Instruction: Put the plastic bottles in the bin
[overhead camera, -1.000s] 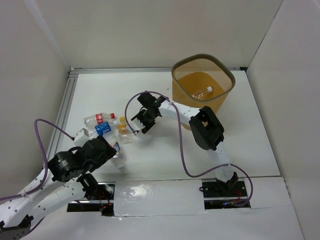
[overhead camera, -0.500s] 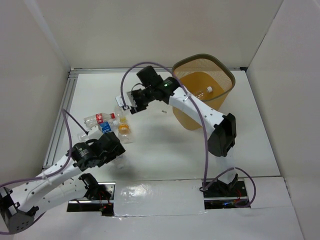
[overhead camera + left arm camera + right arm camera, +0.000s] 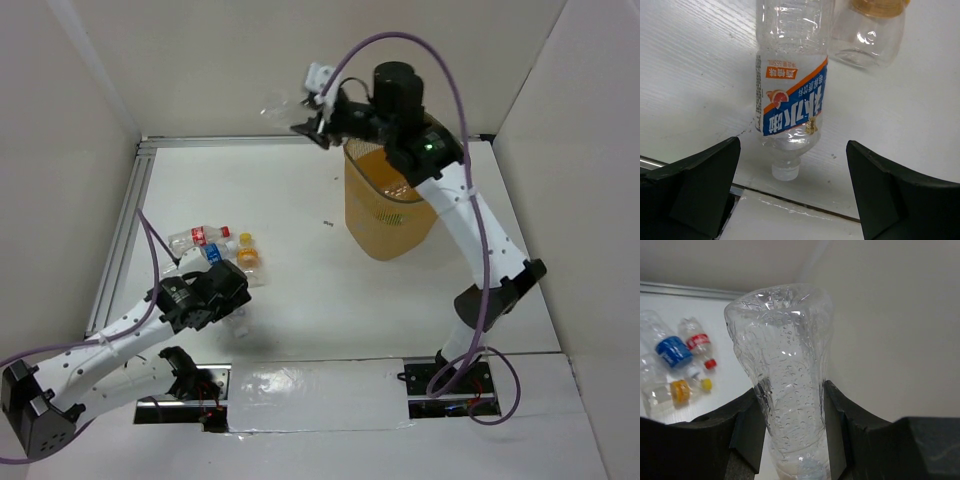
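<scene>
My right gripper [image 3: 312, 118] is raised high, just left of the bin's far left rim, and is shut on a crumpled clear bottle [image 3: 283, 106]. In the right wrist view the bottle [image 3: 790, 365] stands between both pads. The orange mesh bin [image 3: 385, 225] stands at the back right. My left gripper [image 3: 237, 312] is open low over the table. In the left wrist view a blue-labelled bottle [image 3: 792, 100] lies between its spread fingers [image 3: 695, 185], cap toward me, untouched. A red-labelled bottle [image 3: 200, 237] and an orange-capped bottle [image 3: 247, 255] lie beside it.
White walls close in the table on the left, back and right. A metal rail [image 3: 130, 215] runs along the left edge. The right arm's purple cable [image 3: 470, 140] arcs over the bin. A seam in the tabletop [image 3: 805, 202] runs just below the blue-labelled bottle's cap.
My right gripper has lifted the clear bottle from the pile and carried it up and right to the bin's rim. My left gripper has moved in over the blue-labelled bottle.
</scene>
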Available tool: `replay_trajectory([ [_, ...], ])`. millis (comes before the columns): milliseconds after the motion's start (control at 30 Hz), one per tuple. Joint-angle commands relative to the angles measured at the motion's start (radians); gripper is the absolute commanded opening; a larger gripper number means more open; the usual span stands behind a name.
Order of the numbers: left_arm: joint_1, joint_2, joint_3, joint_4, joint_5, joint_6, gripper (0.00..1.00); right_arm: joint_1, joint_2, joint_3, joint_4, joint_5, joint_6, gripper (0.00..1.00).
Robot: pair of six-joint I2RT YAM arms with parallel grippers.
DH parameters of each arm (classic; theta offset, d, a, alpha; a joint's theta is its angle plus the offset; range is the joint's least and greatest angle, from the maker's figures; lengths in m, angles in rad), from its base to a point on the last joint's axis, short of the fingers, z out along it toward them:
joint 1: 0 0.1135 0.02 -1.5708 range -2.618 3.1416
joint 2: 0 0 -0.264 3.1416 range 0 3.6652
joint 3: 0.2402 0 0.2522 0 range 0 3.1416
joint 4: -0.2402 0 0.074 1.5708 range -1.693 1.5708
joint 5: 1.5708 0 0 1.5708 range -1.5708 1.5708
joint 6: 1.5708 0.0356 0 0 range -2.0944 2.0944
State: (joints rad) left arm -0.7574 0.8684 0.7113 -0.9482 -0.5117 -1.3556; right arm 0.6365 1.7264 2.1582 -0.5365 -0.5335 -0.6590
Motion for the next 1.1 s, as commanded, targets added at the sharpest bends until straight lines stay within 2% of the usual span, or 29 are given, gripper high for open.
replay_trajectory([
  [0,0.017,0.038,0.034,-0.023,-0.048,0.023,1.0,-0.128,-0.108,-0.085,0.072,0.069,0.165,0.39],
  [100,0.036,0.069,0.034,0.009,-0.057,0.044,1.0,-0.231,-0.184,-0.194,0.061,0.015,0.211,0.44],
  [200,0.061,0.113,0.022,0.06,-0.048,0.069,1.0,-0.313,-0.231,-0.291,0.023,-0.04,0.211,0.54],
  [233,0.061,0.127,0.013,0.074,-0.048,0.081,1.0,-0.333,-0.231,-0.313,0.001,-0.052,0.211,0.61],
  [267,0.061,0.156,0.013,0.086,-0.039,0.09,1.0,-0.369,-0.243,-0.33,-0.011,-0.066,0.211,0.81],
  [333,0.07,0.185,0.013,0.095,-0.039,0.09,1.0,-0.4,-0.254,-0.365,-0.022,-0.092,0.211,1.0],
  [633,0.07,0.273,-0.046,0.14,-0.007,0.058,1.0,-0.55,-0.304,-0.4,-0.02,-0.252,0.317,1.0],
  [767,0.061,0.293,-0.084,0.161,0.013,0.033,0.96,-0.601,-0.341,-0.435,0.012,-0.312,0.346,1.0],
  [900,0.052,0.319,-0.105,0.198,0.013,0.024,0.8,-0.649,-0.364,-0.458,0.014,-0.368,0.355,1.0],
  [933,0.041,0.319,-0.114,0.198,0.013,0.024,0.66,-0.649,-0.376,-0.472,0.013,-0.391,0.355,1.0],
  [1000,0.027,0.319,-0.115,0.198,0.013,0.024,0.52,-0.663,-0.386,-0.488,0.013,-0.414,0.355,1.0],
  [1033,0.015,0.302,-0.102,0.198,0.013,0.024,0.41,-0.675,-0.398,-0.488,0.013,-0.427,0.366,1.0],
  [1067,-0.015,0.275,-0.081,0.175,0.013,0.015,0.36,-0.687,-0.409,-0.503,0.013,-0.456,0.366,1.0],
])
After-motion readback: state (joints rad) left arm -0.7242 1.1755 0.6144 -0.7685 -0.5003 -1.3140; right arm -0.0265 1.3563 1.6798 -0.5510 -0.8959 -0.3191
